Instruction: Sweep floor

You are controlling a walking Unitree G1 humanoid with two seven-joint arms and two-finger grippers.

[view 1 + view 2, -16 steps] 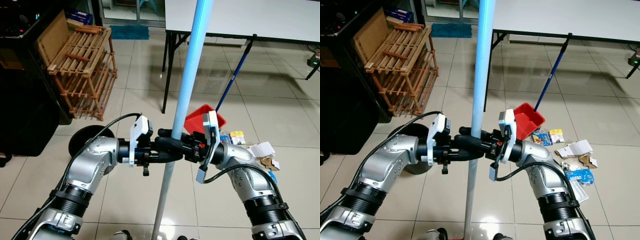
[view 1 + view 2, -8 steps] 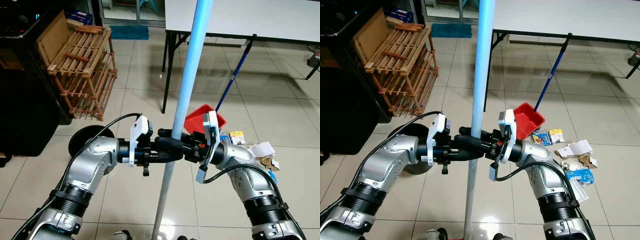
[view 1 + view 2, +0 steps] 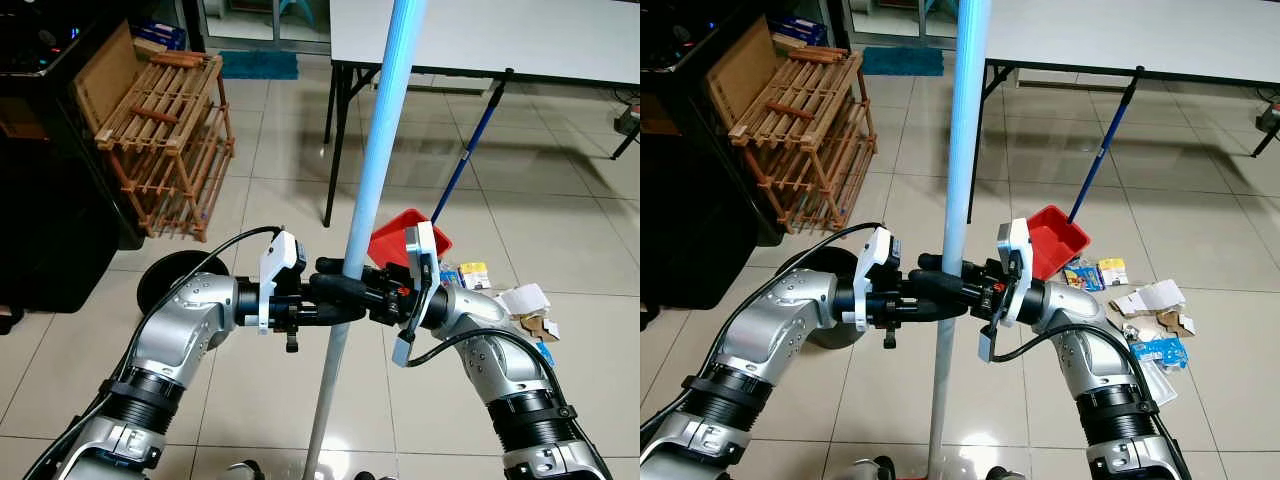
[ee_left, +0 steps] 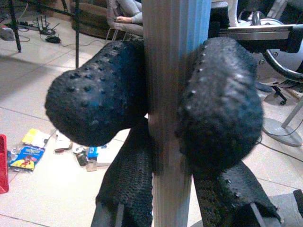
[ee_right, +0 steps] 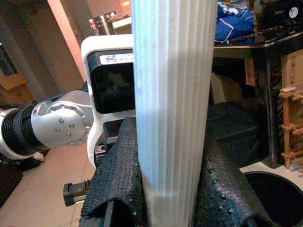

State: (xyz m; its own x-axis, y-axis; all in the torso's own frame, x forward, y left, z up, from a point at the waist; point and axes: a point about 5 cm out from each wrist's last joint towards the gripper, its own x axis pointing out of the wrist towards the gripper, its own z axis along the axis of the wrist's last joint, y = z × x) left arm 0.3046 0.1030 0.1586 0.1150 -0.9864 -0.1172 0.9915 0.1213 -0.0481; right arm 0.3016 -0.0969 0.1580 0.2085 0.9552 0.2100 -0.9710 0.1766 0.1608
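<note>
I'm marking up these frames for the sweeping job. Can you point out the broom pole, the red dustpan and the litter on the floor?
broom pole [image 3: 378, 150]: left eye view, on the light blue shaft above the grippers.
red dustpan [image 3: 1057, 235]: right eye view, on its inner floor.
litter [image 3: 1150, 297]: right eye view, on the white cardboard scrap.

Left gripper [image 4: 163, 104] clamped on the pole

Studded black fingers [image 4: 94, 106] press both sides of the ribbed pale pole [image 4: 173, 71]; scattered litter [image 4: 28, 149] lies on the tiled floor [image 4: 52, 189].
</note>
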